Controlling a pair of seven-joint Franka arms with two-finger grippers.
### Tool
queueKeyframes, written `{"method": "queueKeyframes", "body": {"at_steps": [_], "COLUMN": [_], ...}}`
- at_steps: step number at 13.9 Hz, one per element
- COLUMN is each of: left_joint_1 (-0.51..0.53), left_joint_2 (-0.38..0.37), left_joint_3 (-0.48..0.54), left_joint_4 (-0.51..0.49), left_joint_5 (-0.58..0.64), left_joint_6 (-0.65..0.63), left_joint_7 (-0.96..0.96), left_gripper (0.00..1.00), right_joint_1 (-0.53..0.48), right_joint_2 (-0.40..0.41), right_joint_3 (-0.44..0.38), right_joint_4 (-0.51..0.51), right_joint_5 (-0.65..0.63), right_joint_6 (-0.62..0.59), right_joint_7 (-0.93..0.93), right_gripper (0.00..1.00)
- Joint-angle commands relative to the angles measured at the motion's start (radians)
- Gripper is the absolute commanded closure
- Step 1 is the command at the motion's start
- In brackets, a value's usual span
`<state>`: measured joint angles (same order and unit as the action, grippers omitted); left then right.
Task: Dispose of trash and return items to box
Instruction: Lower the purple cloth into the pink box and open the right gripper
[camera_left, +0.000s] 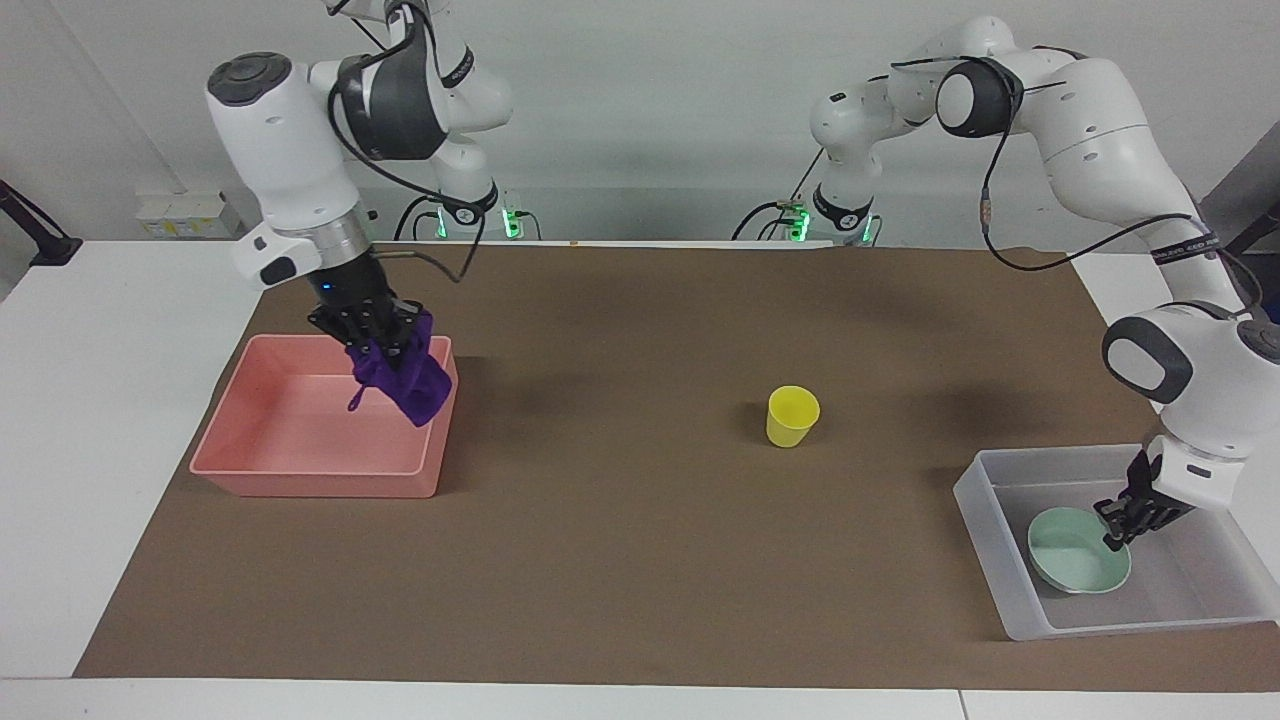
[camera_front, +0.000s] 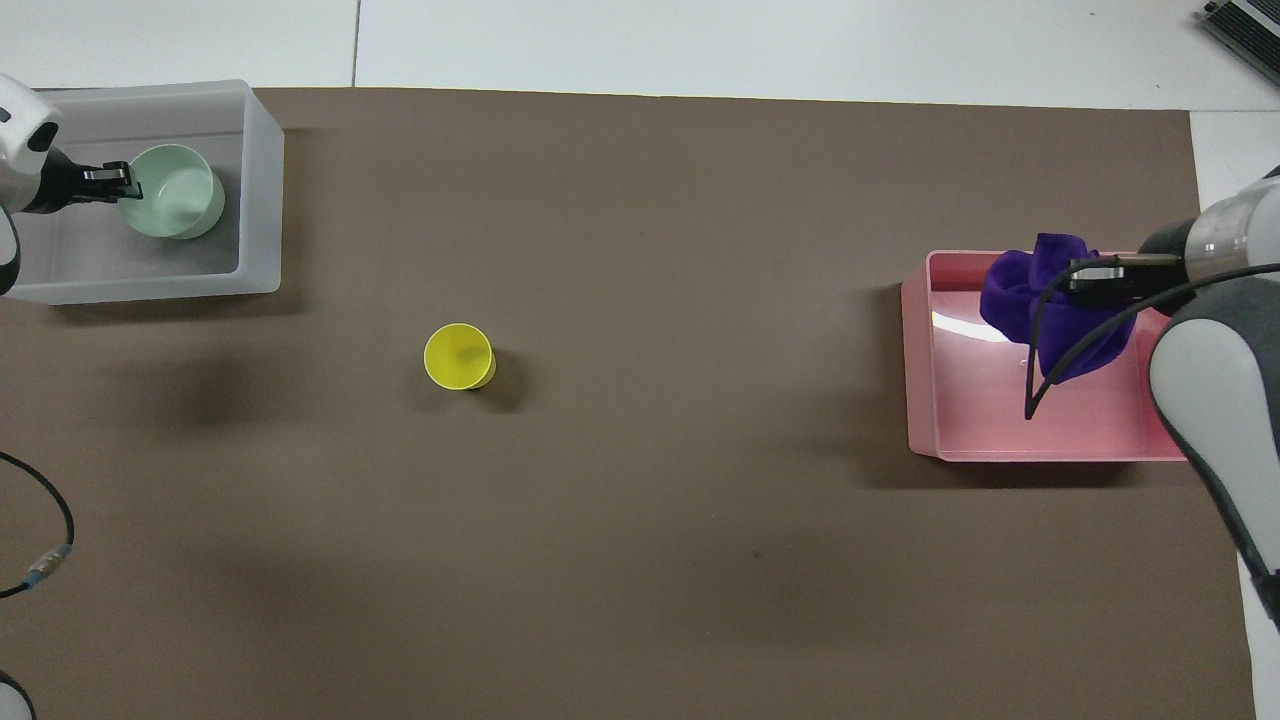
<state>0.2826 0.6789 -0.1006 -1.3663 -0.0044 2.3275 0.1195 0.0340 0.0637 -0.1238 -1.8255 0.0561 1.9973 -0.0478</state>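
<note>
Table (camera_left: 120, 420) covered by a brown mat (camera_left: 640, 560), on which all items lie. Pink tray (camera_left: 300, 470) at the right arm's end of the table; clear box (camera_left: 985, 500) at the left arm's end, slightly farther from the robots than the tray. Right tool (camera_left: 378, 345) raised over the tray's edge toward the table's middle, clenched on the purple rag (camera_left: 405, 385), which hangs beneath it above the tray interior, a thin string dangling from the cloth. Mint-green bowl (camera_left: 1075, 560) inside the box, tilted, its rim being let go by the left tool (camera_left: 1120, 525), which reaches down into the box. In the overhead view the bowl (camera_front: 175, 190) sits in the part of the box (camera_front: 255, 180) farther from the robots, with the left tool (camera_front: 112, 180) at its rim. Yellow cup (camera_left: 792, 415) upright on the mat between tray and box, nearer the box, touched by neither tool.
</note>
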Motion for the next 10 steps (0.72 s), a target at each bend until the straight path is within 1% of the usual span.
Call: {"method": "queueKeyframes", "body": {"at_steps": [1, 3, 4, 5, 8, 9, 10], "left_joint_1": [-0.008, -0.040, -0.064, -0.094, -0.172, -0.212, -0.248], "left_joint_2": [-0.054, -0.131, -0.184, -0.243, -0.444, -0.487, -0.513], "left_joint_3": [-0.001, -0.001, -0.001, 0.001, 0.001, 0.002, 0.002], "left_joint_4": [-0.017, -0.037, -0.077, -0.133, -0.359, -0.419, -0.463], "left_joint_5": [-0.002, -0.006, -0.006, -0.006, -0.008, -0.006, -0.005], "left_joint_6": [-0.023, -0.098, -0.120, -0.123, -0.125, -0.128, -0.129], "left_joint_7": [0.015, 0.014, 0.011, 0.002, -0.058, -0.098, -0.145], "left_gripper": [0.00, 0.00, 0.00, 0.00, 0.00, 0.00, 0.00], "right_joint_1": [-0.068, -0.103, -0.108, -0.120, -0.129, -0.129, -0.122], "right_joint_2": [0.027, 0.053, 0.064, 0.068, 0.093, 0.088, 0.093], "right_joint_3": [0.015, 0.015, 0.013, 0.015, 0.015, 0.015, 0.016], "right_joint_4": [-0.092, -0.162, -0.193, -0.225, -0.274, -0.293, -0.299], "right_joint_5": [-0.004, -0.004, -0.004, -0.004, -0.002, -0.001, -0.001], "right_joint_6": [0.101, 0.200, 0.242, 0.279, 0.365, 0.374, 0.377], "right_joint_7": [-0.087, -0.136, -0.145, -0.149, -0.150, -0.146, -0.138], "right_gripper": [1.00, 1.00, 1.00, 1.00, 1.00, 1.00, 1.00]}}
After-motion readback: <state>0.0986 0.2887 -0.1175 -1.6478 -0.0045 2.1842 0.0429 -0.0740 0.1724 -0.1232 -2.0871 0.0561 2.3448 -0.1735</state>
